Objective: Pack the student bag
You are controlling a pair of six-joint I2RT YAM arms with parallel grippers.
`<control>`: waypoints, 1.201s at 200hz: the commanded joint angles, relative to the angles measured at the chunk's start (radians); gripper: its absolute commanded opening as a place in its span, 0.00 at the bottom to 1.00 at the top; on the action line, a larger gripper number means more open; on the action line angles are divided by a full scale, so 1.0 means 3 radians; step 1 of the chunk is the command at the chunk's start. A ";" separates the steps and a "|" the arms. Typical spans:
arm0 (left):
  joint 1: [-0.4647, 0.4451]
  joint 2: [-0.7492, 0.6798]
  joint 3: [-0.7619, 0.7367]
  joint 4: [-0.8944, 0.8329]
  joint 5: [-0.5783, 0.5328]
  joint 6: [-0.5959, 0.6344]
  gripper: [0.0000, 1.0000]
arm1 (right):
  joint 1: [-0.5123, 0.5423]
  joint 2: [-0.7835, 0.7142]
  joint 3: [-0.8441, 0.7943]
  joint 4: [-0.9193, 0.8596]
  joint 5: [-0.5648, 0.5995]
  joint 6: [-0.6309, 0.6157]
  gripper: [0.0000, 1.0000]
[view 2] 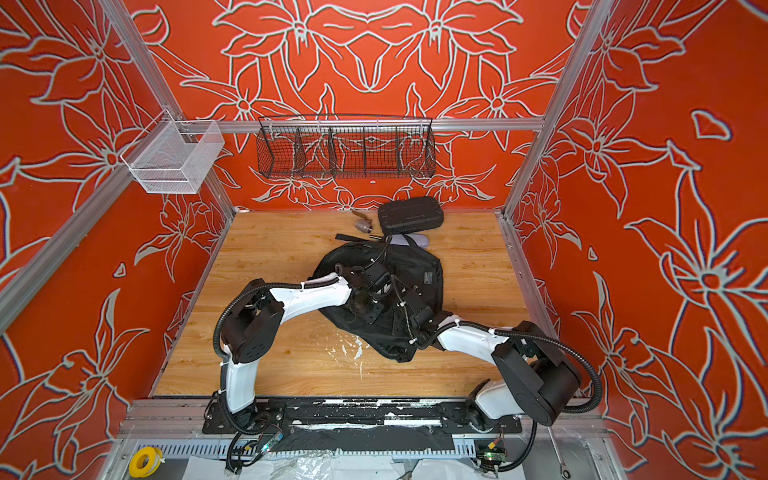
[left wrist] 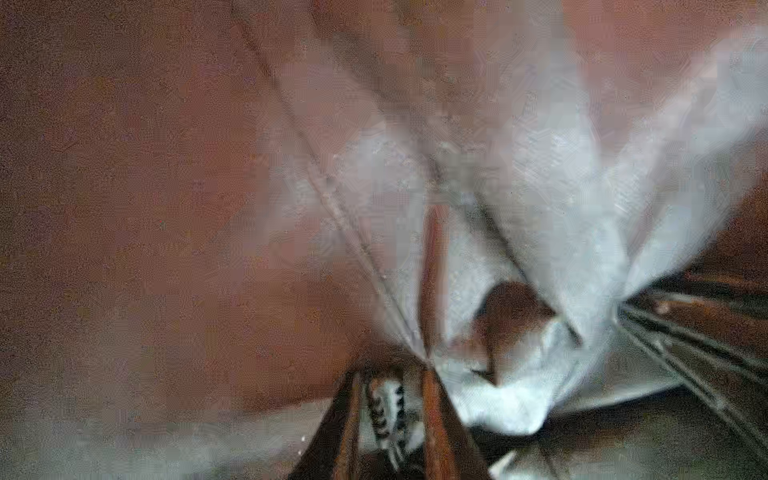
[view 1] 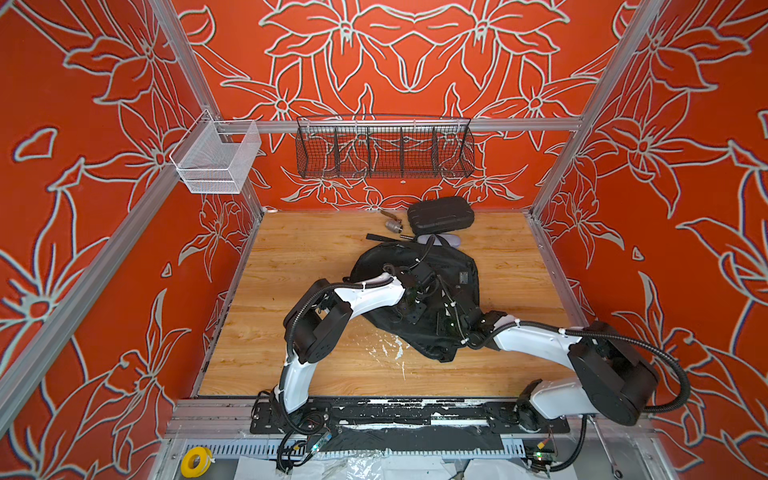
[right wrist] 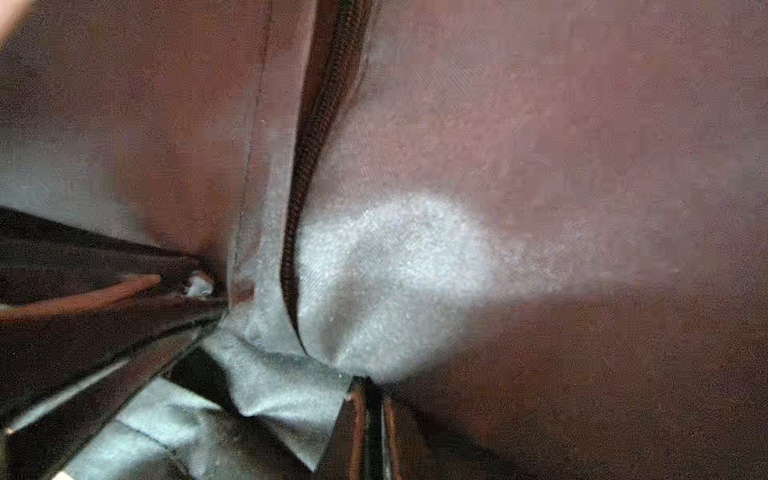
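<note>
The student bag (view 1: 457, 266) (view 2: 419, 266), a soft black backpack with a small label patch (view 1: 464, 277), lies flat mid-table. Both grippers are down on its middle, close together. In the blurred left wrist view, my left gripper (left wrist: 424, 365) (view 1: 409, 297) pinches a gathered fold of its fabric (left wrist: 540, 249), and creases fan out from the tips. The jaws of my right gripper (right wrist: 374, 390) (view 1: 446, 305) stand almost together, nipping fabric beside the bag's shut zipper (right wrist: 316, 124). What lies inside the bag is hidden.
Behind the bag lie a rigid black ribbed case (view 1: 440, 215), a small metal part (view 1: 390, 225), a black strap (view 1: 382, 237) and a pale lilac item (view 1: 442, 240). A black wire basket (view 1: 384, 151) and a white mesh basket (view 1: 216, 162) hang on the frame.
</note>
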 commanded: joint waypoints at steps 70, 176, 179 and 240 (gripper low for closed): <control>0.0148 -0.0107 0.0047 -0.0191 -0.0033 0.0037 0.00 | 0.0042 0.0015 -0.0097 -0.0400 0.0105 0.0069 0.11; 0.0828 -0.0708 -0.0410 0.0127 0.0116 -0.0007 0.00 | 0.0046 0.0001 -0.0076 -0.0571 0.0240 0.0072 0.07; 0.0834 -0.0715 -0.0411 0.0123 0.0120 -0.0007 0.00 | 0.0050 -0.0019 -0.0078 -0.0555 0.0241 0.0049 0.08; 0.0832 -0.1007 -0.0499 0.0135 0.0440 -0.0111 0.00 | 0.0368 -0.0726 -0.0117 0.0590 -0.0427 -0.2076 0.42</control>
